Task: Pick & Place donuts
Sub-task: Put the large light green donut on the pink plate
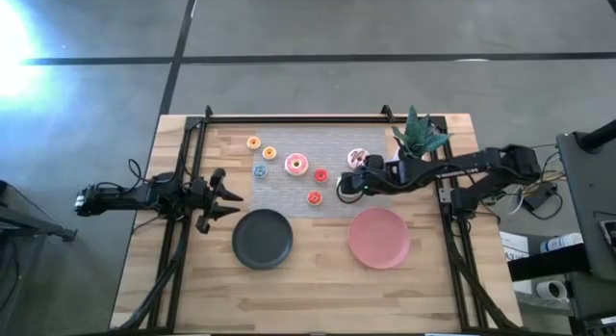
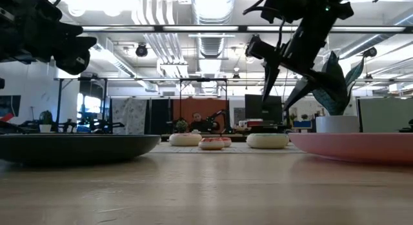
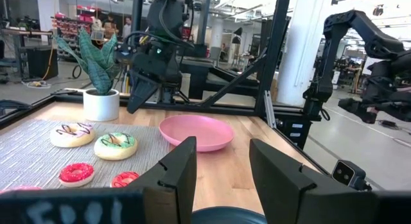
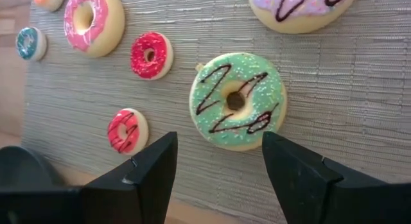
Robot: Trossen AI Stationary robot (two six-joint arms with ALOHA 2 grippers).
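**Right claw over green donut**

Hovering above the woven mat [image 4: 359,108], right claw [image 4: 218,166] half open, holding nothing. Directly beneath and just ahead of the gap: green donut [image 4: 236,100], flat on the mat, round, so no long axis to match. Pink plate [image 1: 378,237] just beside, toward the table's front edge. Far nearer than the left claw [image 1: 223,197], parked at the table's left side beside the black plate [image 1: 263,239], partly open and empty. Probably a straight descent next. No legible brands or writing.
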